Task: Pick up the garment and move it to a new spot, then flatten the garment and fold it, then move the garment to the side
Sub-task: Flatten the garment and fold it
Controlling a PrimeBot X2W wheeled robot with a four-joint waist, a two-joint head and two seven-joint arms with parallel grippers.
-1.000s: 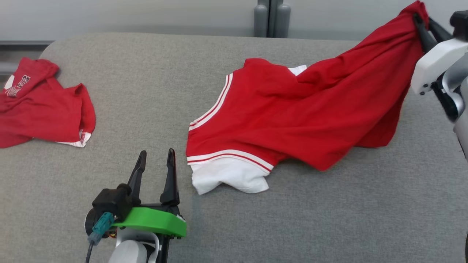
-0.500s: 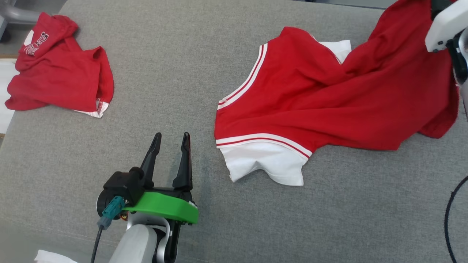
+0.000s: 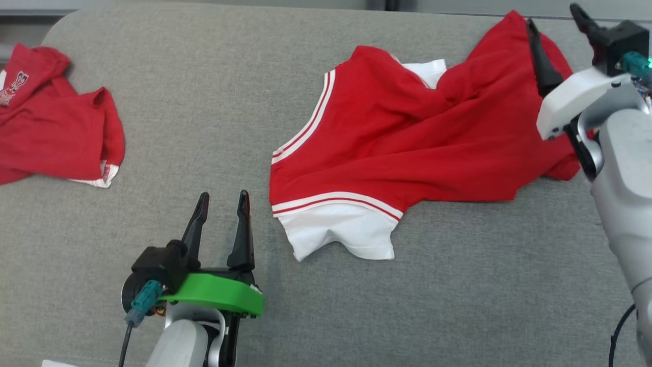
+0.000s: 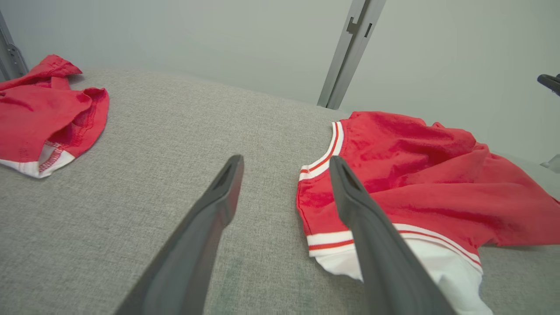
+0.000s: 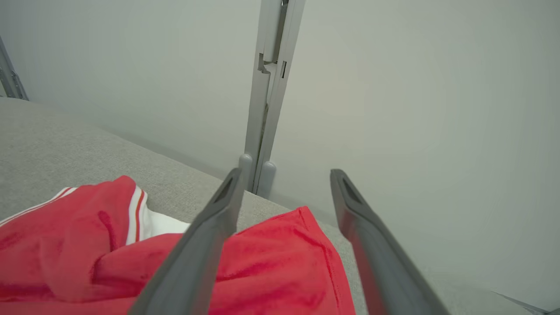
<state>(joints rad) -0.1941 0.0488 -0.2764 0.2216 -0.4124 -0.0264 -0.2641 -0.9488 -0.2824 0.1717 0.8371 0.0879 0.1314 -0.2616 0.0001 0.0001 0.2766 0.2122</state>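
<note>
The garment (image 3: pixel 417 148), red with white striped trim and a white sleeve, lies crumpled on the grey padded table (image 3: pixel 204 92), right of centre. My right gripper (image 3: pixel 552 15) hovers open over its far right corner, with nothing between the fingers. In the right wrist view that gripper (image 5: pixel 286 173) stands open above the red cloth (image 5: pixel 271 262). My left gripper (image 3: pixel 224 194) is open near the front, just left of the garment's white sleeve and apart from it. The left wrist view has its open fingers (image 4: pixel 285 159) pointing beside the garment (image 4: pixel 420 175).
A second red garment (image 3: pixel 56 132) lies bunched at the table's far left, and the left wrist view has it (image 4: pixel 39 109) too. A grey post (image 5: pixel 267 87) stands against the wall behind the table. Bare grey surface lies between the two garments.
My right gripper has opened and let go of the garment's corner, which has dropped onto the table. The head camera has shifted. My left gripper stays open.
</note>
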